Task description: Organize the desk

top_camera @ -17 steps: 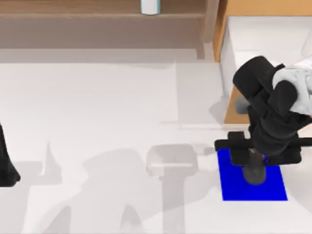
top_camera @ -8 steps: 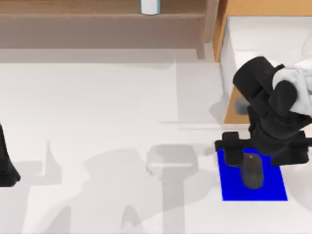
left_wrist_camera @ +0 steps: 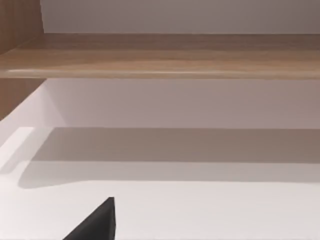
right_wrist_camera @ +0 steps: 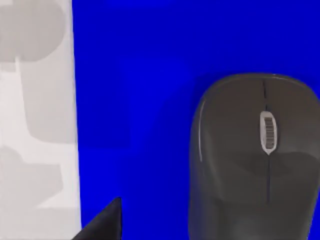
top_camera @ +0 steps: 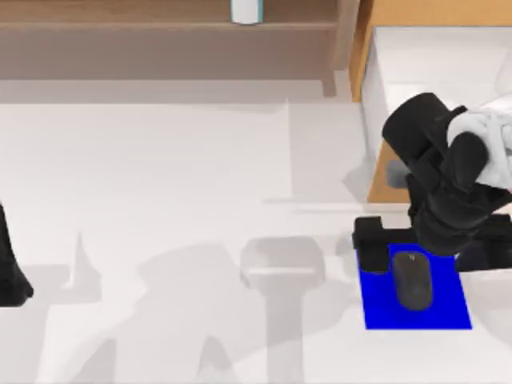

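Note:
A dark grey mouse (top_camera: 412,280) (right_wrist_camera: 250,160) lies flat on the small blue mat (top_camera: 448,308) (right_wrist_camera: 135,100) at the right of the white desk (top_camera: 160,176). My right gripper (top_camera: 432,246) hovers just above the mat's far edge, open, with its fingers spread wide of the mouse and not touching it. One black fingertip (right_wrist_camera: 102,222) shows at the edge of the right wrist view. My left arm (top_camera: 8,264) is parked at the desk's left edge, and one of its fingertips (left_wrist_camera: 97,222) shows above bare desk.
A light-wood shelf (top_camera: 160,24) (left_wrist_camera: 160,55) runs along the back, with a white and pale blue container (top_camera: 246,11) on it. The wooden drawer unit (top_camera: 362,64) with a white inside (top_camera: 432,56) stands at the back right, close behind my right arm.
My right gripper has opened and let go of the mouse, which now rests on the blue mat. The gripper has drawn back a little. The left arm has not moved.

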`<state>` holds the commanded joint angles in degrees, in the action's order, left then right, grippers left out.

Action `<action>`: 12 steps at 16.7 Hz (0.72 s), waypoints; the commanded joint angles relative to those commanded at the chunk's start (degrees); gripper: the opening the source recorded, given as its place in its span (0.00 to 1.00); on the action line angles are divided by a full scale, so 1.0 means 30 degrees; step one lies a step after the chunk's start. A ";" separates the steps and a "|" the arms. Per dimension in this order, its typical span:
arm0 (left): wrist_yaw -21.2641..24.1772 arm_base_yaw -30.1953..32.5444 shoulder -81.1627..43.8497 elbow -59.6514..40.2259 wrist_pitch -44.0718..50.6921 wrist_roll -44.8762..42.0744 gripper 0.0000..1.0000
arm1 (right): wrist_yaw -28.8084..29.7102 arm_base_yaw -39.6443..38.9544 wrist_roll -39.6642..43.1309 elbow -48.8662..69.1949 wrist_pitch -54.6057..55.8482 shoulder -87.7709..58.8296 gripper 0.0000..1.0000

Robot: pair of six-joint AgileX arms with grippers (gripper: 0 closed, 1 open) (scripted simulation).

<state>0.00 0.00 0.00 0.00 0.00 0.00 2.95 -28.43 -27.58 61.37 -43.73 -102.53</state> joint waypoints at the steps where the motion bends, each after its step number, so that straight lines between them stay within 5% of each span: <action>1: 0.0000 0.0000 0.0000 0.0000 0.0000 0.0000 1.00 | 0.0000 -0.0011 -0.0001 0.0005 0.0001 0.0015 1.00; 6: 0.0000 0.0000 0.0000 0.0000 0.0000 0.0000 1.00 | 0.0158 -0.0455 0.1257 -0.0565 0.1842 0.0470 1.00; 12: 0.0000 0.0000 0.0000 0.0000 0.0000 0.0000 1.00 | 0.0741 -0.1905 0.6746 -0.3583 0.9678 0.1335 1.00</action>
<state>0.00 0.00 0.00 0.00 0.00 0.00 5.18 -34.15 -7.35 50.62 -14.70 -98.53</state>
